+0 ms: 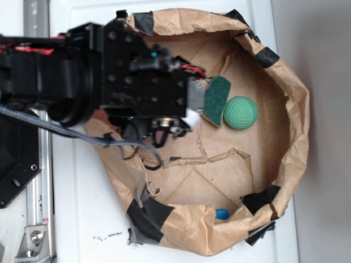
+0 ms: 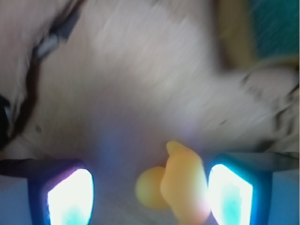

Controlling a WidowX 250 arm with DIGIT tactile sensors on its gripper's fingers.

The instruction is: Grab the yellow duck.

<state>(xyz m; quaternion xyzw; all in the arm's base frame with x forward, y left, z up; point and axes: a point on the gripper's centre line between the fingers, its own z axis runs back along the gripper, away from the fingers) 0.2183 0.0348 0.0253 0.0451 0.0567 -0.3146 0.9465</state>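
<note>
The yellow duck (image 2: 180,185) is sitting between the two glowing fingers (image 2: 70,197), close against the right-hand one, with a clear gap to the other. Blurred brown paper (image 2: 154,79) is filling the view behind.

- The yellow duck (image 2: 180,185) shows only in the wrist view, near 6 o'clock, low in the frame.
- It is a small, smooth, lumpy toy, all yellow-orange, blurred in outline.
- A taller lobe rises with a small pointed tip at its 12 o'clock; a rounder knob bulges out at its 9 o'clock.
- It rests on pale brown paper.
</note>
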